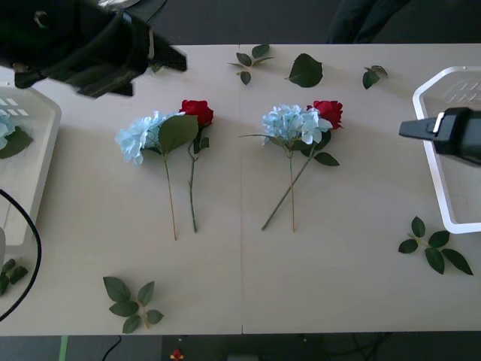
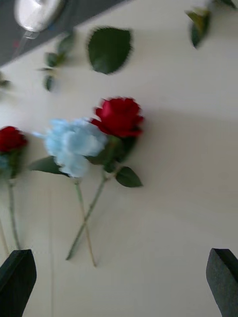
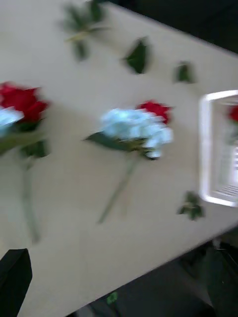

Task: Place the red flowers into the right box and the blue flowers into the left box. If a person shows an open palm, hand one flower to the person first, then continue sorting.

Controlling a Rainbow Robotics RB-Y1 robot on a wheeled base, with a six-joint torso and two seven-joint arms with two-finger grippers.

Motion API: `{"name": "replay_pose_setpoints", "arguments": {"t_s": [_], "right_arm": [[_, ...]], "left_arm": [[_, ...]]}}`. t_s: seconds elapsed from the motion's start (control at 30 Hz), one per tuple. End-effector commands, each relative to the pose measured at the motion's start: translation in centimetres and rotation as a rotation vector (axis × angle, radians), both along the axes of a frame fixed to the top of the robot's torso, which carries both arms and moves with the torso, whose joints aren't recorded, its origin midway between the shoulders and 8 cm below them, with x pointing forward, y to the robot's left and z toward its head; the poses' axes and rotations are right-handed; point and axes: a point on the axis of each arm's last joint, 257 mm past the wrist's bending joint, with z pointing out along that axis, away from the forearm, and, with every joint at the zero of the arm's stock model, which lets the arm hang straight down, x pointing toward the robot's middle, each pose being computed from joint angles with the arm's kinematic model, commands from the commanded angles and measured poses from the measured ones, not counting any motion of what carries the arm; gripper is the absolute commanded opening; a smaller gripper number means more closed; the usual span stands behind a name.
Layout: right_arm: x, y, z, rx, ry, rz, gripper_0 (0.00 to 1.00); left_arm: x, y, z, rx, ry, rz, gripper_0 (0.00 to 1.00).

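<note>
Two pairs of flowers lie mid-table. In the left pair a blue flower [image 1: 143,134] lies beside a red flower [image 1: 197,111]. In the right pair a blue flower [image 1: 289,122] overlaps a red flower [image 1: 328,113] and their stems cross. The left box [image 1: 34,162] holds another blue flower [image 1: 4,129]. The right box [image 1: 440,86] holds a red flower [image 3: 233,113]. My left gripper [image 3: 118,257] is open, high over the table's far left. My right gripper [image 1: 411,129] hovers open by the right box, and its wrist view shows the right pair's red flower [image 2: 119,116] and blue flower [image 2: 74,143].
Loose green leaf sprigs lie about: near the front left [image 1: 131,301], by the right box [image 1: 436,248], and along the far edge [image 1: 252,60], with a single large leaf [image 1: 304,70] there too. A black cable [image 1: 30,248] loops at the left edge.
</note>
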Motion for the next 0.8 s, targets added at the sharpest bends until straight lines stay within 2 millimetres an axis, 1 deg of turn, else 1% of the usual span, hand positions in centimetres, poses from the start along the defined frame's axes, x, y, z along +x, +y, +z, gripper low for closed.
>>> {"name": "replay_pose_setpoints", "arguments": {"t_s": [0.03,0.07,0.17,0.2,0.23,0.33,0.43,0.5,0.6,0.7,0.8], "right_arm": [[1.1,2.0,-0.4,0.011,0.042,-0.071,1.0],[1.3,2.0,-0.7,0.009,0.046,-0.086,1.0],[2.4,2.6,-2.2,-0.009,0.074,-0.155,1.0],[2.6,2.6,-2.6,-0.011,0.083,-0.169,1.0],[3.1,2.9,-3.1,-0.02,0.096,-0.188,1.0],[4.3,3.6,-4.0,-0.024,0.119,-0.237,1.0],[5.9,4.2,-5.2,-0.031,0.129,-0.283,1.0],[6.5,4.5,-5.9,-0.037,0.137,-0.298,1.0],[8.1,4.7,-7.0,-0.064,0.14,-0.326,1.0],[9.3,5.0,-8.2,-0.077,0.142,-0.339,1.0],[10.4,5.4,-9.0,-0.084,0.142,-0.346,1.0]], "left_arm": [[0.7,1.0,-0.2,0.134,-0.062,0.124,1.0],[0.8,1.1,-0.9,0.145,-0.053,0.143,1.0],[1.5,3.1,-5.0,0.224,-0.009,0.261,1.0],[1.7,3.5,-5.7,0.245,-0.011,0.276,1.0],[2.2,3.9,-7.1,0.278,-0.017,0.302,1.0],[3.2,5.2,-10.5,0.333,0.007,0.342,1.0],[4.3,5.7,-13.7,0.34,0.038,0.351,1.0],[5.0,6.0,-14.9,0.337,0.038,0.359,1.0],[7.0,6.8,-17.0,0.369,-0.01,0.358,1.0],[8.4,7.2,-18.5,0.378,-0.039,0.354,1.0],[9.2,7.7,-19.8,0.394,-0.055,0.36,1.0]]}}
